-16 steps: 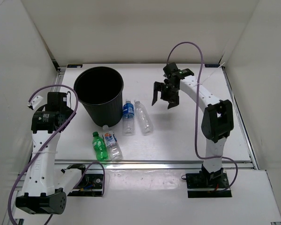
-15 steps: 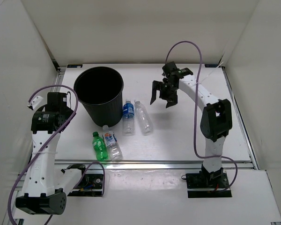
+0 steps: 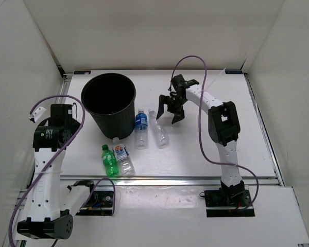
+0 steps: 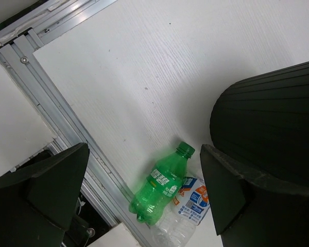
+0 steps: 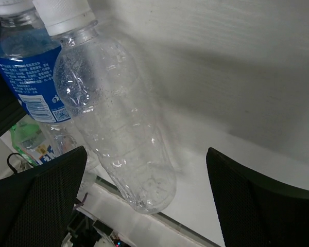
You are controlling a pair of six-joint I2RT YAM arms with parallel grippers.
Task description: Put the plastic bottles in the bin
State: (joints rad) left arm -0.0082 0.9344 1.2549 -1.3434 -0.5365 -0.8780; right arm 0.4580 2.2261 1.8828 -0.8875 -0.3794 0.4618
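Your right claw [image 3: 167,114] is released, jaws spread wide, holding nothing. The plain bottle [image 5: 118,128] lies on the table [image 3: 206,139] right under it. In the wrist view it sits between the two fingers, with its white cap at the far end. The blue bottle [image 5: 26,67] lies just beside it, toward the finger on the bin's side. The bin [image 3: 109,103] stands upright well off on that same side, mouth open.

Your left claw [image 4: 144,152] is also released and grips nothing, held high over the near table edge. Below it, between the fingers, lies the green bottle [image 4: 162,180]. The orange-label bottle [image 4: 193,200] lies against it, and the bin's wall rises just beyond both.
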